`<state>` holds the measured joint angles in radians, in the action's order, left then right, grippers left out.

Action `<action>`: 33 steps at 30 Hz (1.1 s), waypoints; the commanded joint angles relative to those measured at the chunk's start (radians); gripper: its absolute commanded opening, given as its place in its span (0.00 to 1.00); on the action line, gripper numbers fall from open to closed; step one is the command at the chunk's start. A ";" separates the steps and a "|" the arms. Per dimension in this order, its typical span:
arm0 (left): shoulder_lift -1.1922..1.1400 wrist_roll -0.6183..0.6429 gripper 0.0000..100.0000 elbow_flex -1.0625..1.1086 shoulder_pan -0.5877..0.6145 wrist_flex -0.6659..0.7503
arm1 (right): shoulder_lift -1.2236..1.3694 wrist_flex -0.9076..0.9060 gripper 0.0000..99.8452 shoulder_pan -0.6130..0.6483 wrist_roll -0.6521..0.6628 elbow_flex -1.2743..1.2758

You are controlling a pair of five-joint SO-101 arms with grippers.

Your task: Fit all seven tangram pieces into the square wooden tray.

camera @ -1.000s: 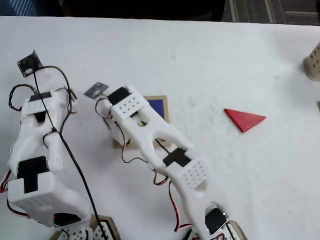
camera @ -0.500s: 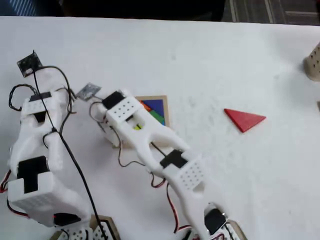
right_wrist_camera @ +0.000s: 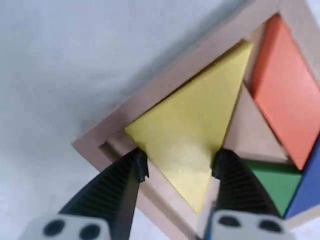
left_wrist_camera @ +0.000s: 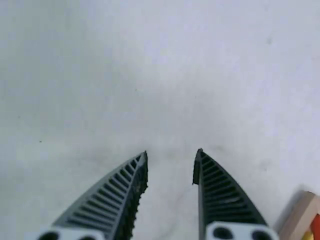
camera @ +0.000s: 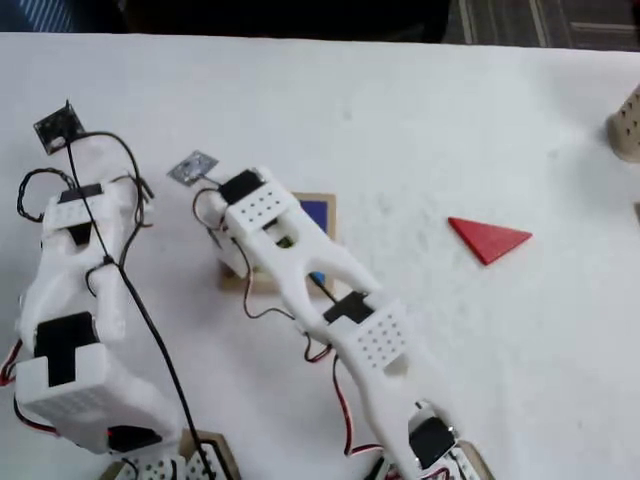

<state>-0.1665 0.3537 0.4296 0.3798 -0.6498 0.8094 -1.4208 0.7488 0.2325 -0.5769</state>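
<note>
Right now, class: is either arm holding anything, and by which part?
The right gripper straddles the yellow triangle near one corner without holding it; the left gripper holds nothing.

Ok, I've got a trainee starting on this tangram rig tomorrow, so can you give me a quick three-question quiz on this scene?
1. True or false: the red triangle lies inside the wooden tray.
2. Which piece does the right gripper straddle? A) yellow triangle B) green piece C) orange parallelogram
3. Fill in: the left gripper hangs ___ over bare table.
Key: 1 false, it lies on the table apart from the tray; 2 A; 3 open.
</note>
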 commanded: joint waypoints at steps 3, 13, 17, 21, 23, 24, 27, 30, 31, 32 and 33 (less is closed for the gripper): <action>0.004 0.008 0.17 -0.049 0.004 0.028 | 0.002 -0.002 0.07 -0.004 -0.002 -0.028; 0.004 0.006 0.17 -0.049 0.001 0.028 | -0.104 -0.061 0.02 -0.113 -0.051 -0.098; 0.004 0.006 0.17 -0.049 0.001 0.028 | -0.150 -0.068 0.02 -0.145 -0.061 -0.095; 0.004 0.006 0.17 -0.049 0.001 0.028 | -0.156 -0.067 0.02 -0.156 -0.063 -0.095; 0.004 0.006 0.17 -0.049 0.001 0.028 | -0.156 -0.058 0.02 -0.157 -0.063 -0.095; 0.004 0.006 0.17 -0.049 0.001 0.028 | -0.156 -0.051 0.02 -0.156 -0.063 -0.094; 0.004 0.006 0.17 -0.049 0.001 0.028 | -0.156 -0.059 0.02 -0.153 -0.066 -0.087; 0.002 0.006 0.17 -0.049 0.001 0.028 | -0.165 -0.071 0.02 -0.113 -0.066 -0.026; -0.002 0.006 0.17 -0.051 0.001 0.028 | -0.168 -0.073 0.02 -0.093 -0.060 -0.002; -0.015 0.006 0.17 -0.058 0.001 0.028 | -0.168 -0.070 0.02 -0.073 -0.057 0.012; -0.027 0.006 0.17 -0.064 0.001 0.028 | -0.168 -0.065 0.02 -0.061 -0.055 0.023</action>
<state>-0.1818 0.3537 0.4296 0.3798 -0.6498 0.7296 -1.4807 0.6398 0.1772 -0.5631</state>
